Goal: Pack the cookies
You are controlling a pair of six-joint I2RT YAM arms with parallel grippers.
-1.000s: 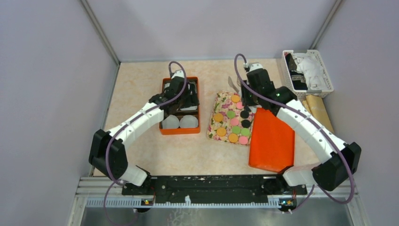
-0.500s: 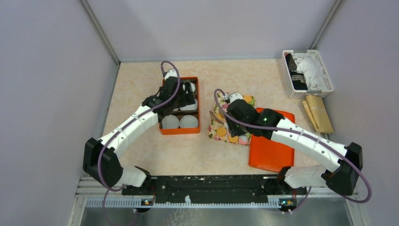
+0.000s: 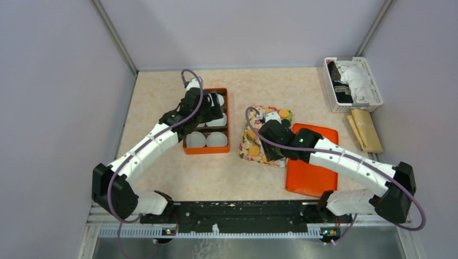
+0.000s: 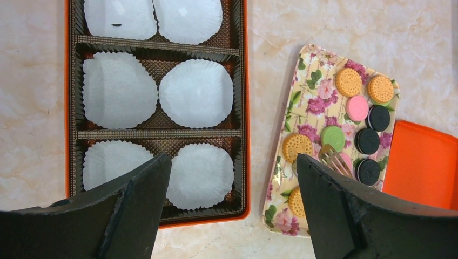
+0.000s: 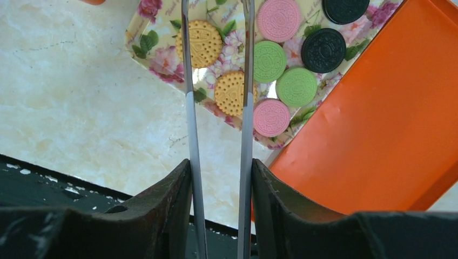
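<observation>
The cookies lie on a floral tray (image 5: 156, 54): orange (image 5: 201, 43), pink (image 5: 278, 19), green (image 5: 268, 61) and black (image 5: 323, 49) discs. My right gripper (image 5: 220, 167) is shut on metal tongs (image 5: 189, 81), whose two arms reach out over the tray. Their slotted tip shows in the left wrist view (image 4: 332, 157) among the cookies (image 4: 348, 81). In the top view my right arm covers most of the tray (image 3: 250, 141). My left gripper (image 4: 232, 162) is open and empty above the orange box (image 4: 243, 108) of white paper cups (image 4: 197, 91).
An orange lid (image 3: 313, 167) lies right of the tray, partly under my right arm. A white basket (image 3: 352, 83) of cloths stands at the back right with a brown roll (image 3: 366, 129) in front of it. Walls enclose the table on three sides.
My right arm has swung from the back of the tray toward the near left and now hangs over the cookies. My left arm has shifted slightly back and left over the box.
</observation>
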